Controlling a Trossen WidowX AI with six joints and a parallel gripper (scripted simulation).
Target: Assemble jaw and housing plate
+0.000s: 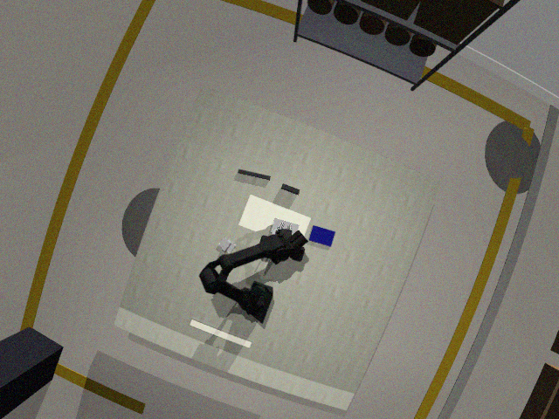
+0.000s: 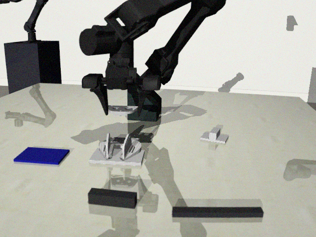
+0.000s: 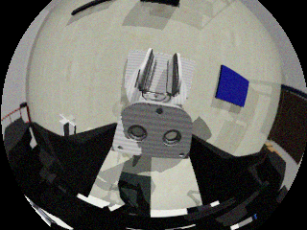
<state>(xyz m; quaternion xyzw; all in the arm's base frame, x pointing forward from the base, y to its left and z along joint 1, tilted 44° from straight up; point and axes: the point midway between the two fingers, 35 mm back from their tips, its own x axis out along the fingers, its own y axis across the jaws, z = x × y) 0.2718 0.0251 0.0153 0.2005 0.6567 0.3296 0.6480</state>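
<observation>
My gripper [image 2: 123, 113] [image 3: 153, 132] is shut on the grey housing plate [image 2: 122, 109] [image 3: 155, 120], by its two sides. The plate has two round holes and hangs roughly level above the table, higher than the gear base and toward the arm's side of it. The light grey base [image 2: 96, 160] [image 3: 188, 67] lies on the table. Two upright jaws stand on it, a left one [image 2: 108, 145] [image 3: 147, 74] and a right one [image 2: 126, 147] [image 3: 176, 74], side by side with a gap between their blades. Their gear teeth and pins are too small or hidden to judge.
A blue slab [image 1: 321, 236] [image 2: 42, 155] [image 3: 232, 86] lies beside the base. A small light fixture with a raised block [image 1: 225, 245] [image 2: 214, 134] stands on the other side. A short black bar [image 1: 290, 188] [image 2: 112, 198] and a long one [image 1: 254, 174] [image 2: 217, 212] lie beyond the base.
</observation>
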